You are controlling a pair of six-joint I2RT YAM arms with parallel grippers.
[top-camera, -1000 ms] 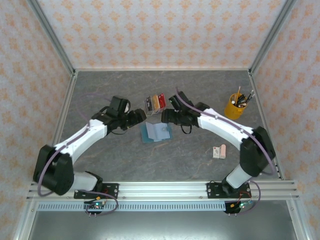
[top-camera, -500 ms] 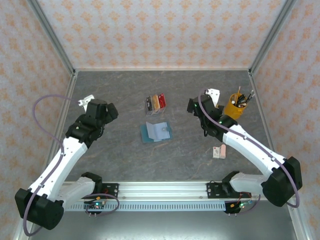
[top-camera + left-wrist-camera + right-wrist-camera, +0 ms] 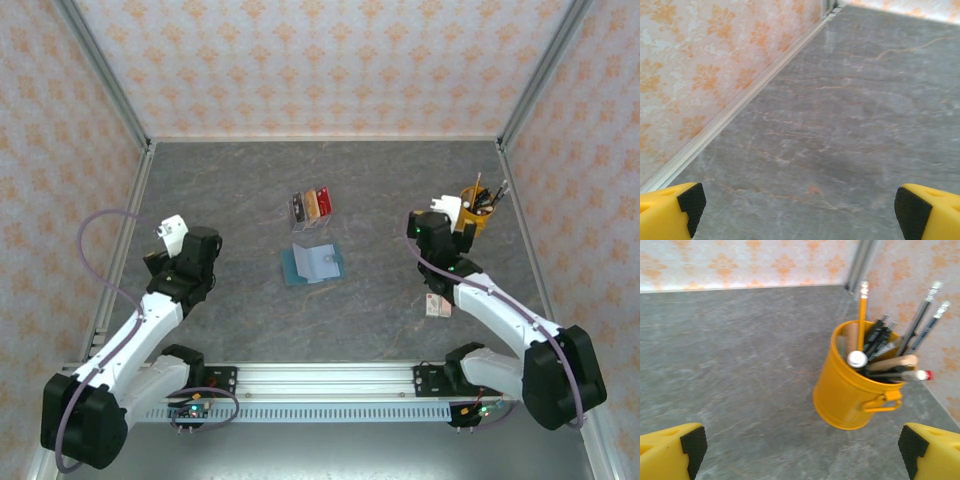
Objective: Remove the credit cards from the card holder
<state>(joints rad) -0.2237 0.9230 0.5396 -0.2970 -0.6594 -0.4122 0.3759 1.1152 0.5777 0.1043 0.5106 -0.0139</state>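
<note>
Evidently emptied, the holder [image 3: 313, 264] lies open, 3 cards [image 3: 311, 207] lined up just beyond it; left tool [image 3: 800, 202] and right tool [image 3: 801, 444] hang wide open, empty, well clear.

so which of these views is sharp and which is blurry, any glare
top view: even light, crisp, the blue card holder casts hardly any shadow; left wrist view: soft, pale sheen on the far table; right wrist view: yellow pen cup slightly blurred
</note>
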